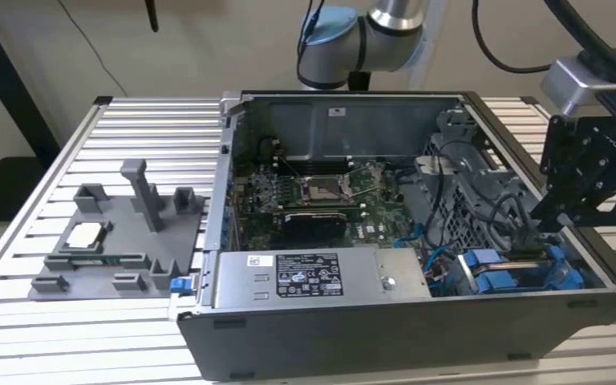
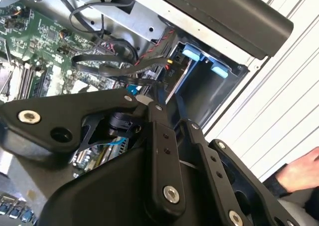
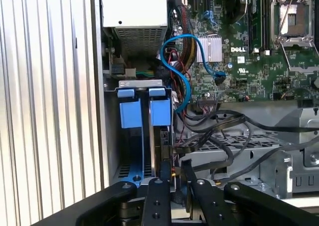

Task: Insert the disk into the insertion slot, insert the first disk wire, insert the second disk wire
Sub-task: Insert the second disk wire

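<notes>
The gripper [image 1: 557, 228] is hanging over the corner of the open computer case [image 1: 394, 337] on the exterior view's right, just above the slot [image 1: 522, 277]. The disk [image 3: 164, 151] is sitting on its thin edge inside the slot, between the blue rails [image 3: 130, 136]. In the first wrist view its long side is running from the blue tabs straight toward the gripper [image 3: 174, 191], and its connector end is pointing at the gripper. Its flat faces are hard to make out, because the rails and the gripper are covering most of it.

The fingers [image 3: 157, 198] are pressed close together around something dark at the end of the disk. It may be a wire plug, but the fingers are hiding it, so I cannot tell for sure.

Black wires [image 3: 219, 131] are running from the middle of the case toward the disk. A blue wire [image 3: 184, 71] is looping above the green board [image 1: 319, 196]. A grey box [image 1: 314, 277] is sitting along the front edge of the case, beside the slot. A person's hand [image 2: 299, 171] is resting near the corner of the table [image 1: 30, 241] in the second wrist view.
</notes>
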You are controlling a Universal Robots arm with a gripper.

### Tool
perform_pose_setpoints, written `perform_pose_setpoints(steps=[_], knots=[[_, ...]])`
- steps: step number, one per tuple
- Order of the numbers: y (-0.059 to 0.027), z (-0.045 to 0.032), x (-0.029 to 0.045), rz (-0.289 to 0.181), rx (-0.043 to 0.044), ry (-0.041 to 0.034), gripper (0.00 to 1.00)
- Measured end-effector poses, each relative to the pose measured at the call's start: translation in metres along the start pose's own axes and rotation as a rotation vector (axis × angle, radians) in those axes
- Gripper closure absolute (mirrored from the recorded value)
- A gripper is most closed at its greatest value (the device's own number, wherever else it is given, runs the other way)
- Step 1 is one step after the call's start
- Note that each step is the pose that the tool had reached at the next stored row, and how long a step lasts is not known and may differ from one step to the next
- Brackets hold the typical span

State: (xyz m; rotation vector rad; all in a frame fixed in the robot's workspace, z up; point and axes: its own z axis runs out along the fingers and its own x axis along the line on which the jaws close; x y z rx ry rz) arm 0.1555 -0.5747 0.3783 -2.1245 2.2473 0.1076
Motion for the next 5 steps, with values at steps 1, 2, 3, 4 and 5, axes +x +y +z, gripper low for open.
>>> perform_pose_setpoints(steps=[1, 2, 3, 4, 5], knots=[[0.0000, 0.0000, 0.0000, 0.000, -0.0001, 0.0000, 0.76], [-0.0005, 0.0000, 0.0000, 0.000, -0.0001, 0.0001, 0.76], [-0.0010, 0.0000, 0.0000, 0.000, -0.0001, 0.0000, 0.76], [-0.0010, 0.0000, 0.0000, 0.000, -0.0001, -0.0001, 0.76], [-0.0010, 0.0000, 0.0000, 0.000, -0.0001, 0.0000, 0.76]])
